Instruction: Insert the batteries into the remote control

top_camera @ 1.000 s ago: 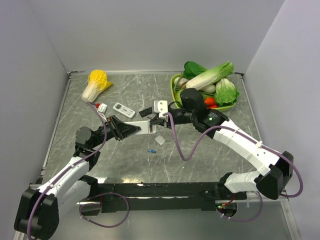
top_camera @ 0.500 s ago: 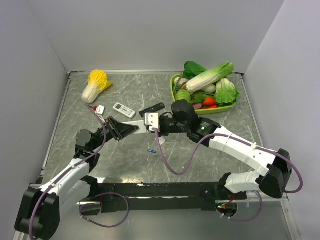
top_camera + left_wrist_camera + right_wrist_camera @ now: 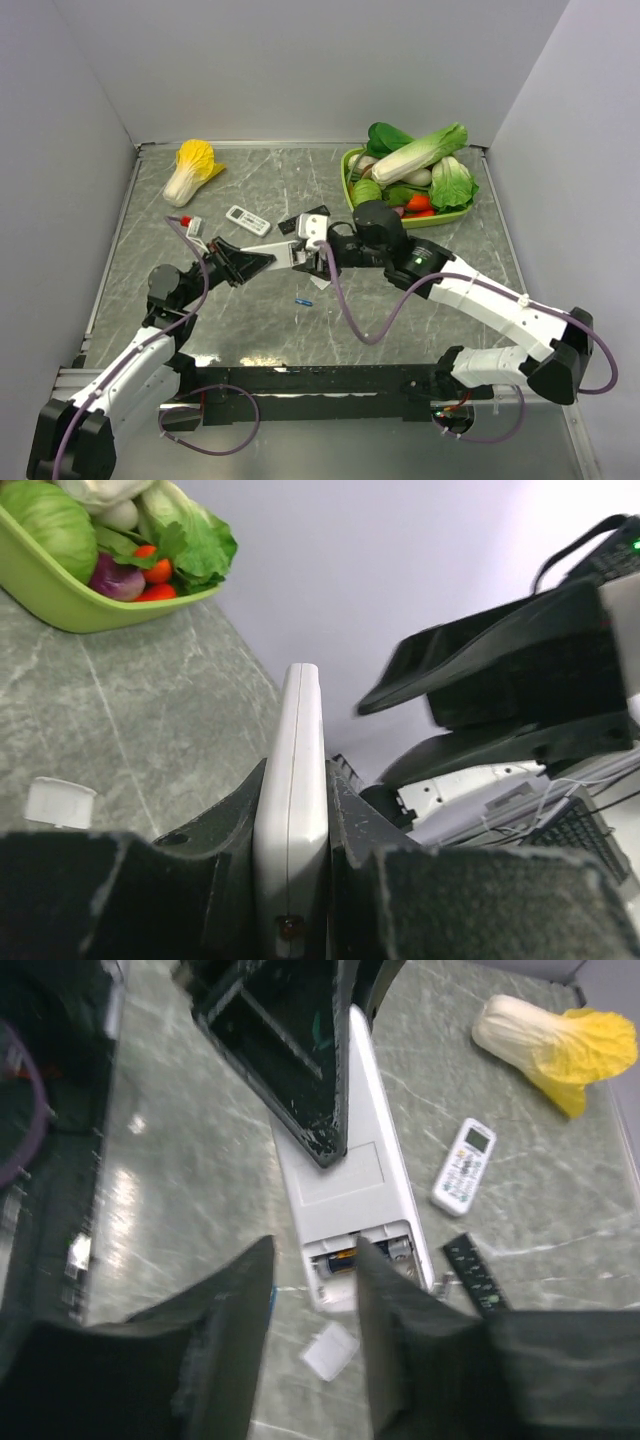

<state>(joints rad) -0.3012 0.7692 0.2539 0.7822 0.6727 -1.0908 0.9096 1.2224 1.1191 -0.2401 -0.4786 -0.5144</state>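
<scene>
Remote control (image 3: 350, 1175): being held above the table (image 3: 430, 310) at mid-scene, plain white back facing the right wrist camera.
Battery bay (image 3: 360, 1255): lying open at the remote's free end. I am making out something dark and something silvery inside, too blurred to name.
What overhead is giving me: only a white sliver of the remote between the two arms, with the bay partly showing.
Left gripper (image 3: 295, 790): clamping the remote by its flat faces. Its own camera is looking along the thin side of the casing, with a black finger pressing on each face.
Right gripper (image 3: 312, 1255): hovering over the bay end, fingers parted and carrying nothing. I am seeing the bay through the gap.
Blue battery (image 3: 303, 301): lying loose on the table, just nearer the arm bases than the remote.
Small white flat piece (image 3: 330, 1350): resting on the table near the bay end.
Smaller white remote (image 3: 463, 1165) and black remote (image 3: 475, 1270): lying beyond, apart from each other.
Yellow cabbage (image 3: 193, 168): sitting in the far left corner.
Green basket (image 3: 70, 600): standing far right, filled with vegetables.
</scene>
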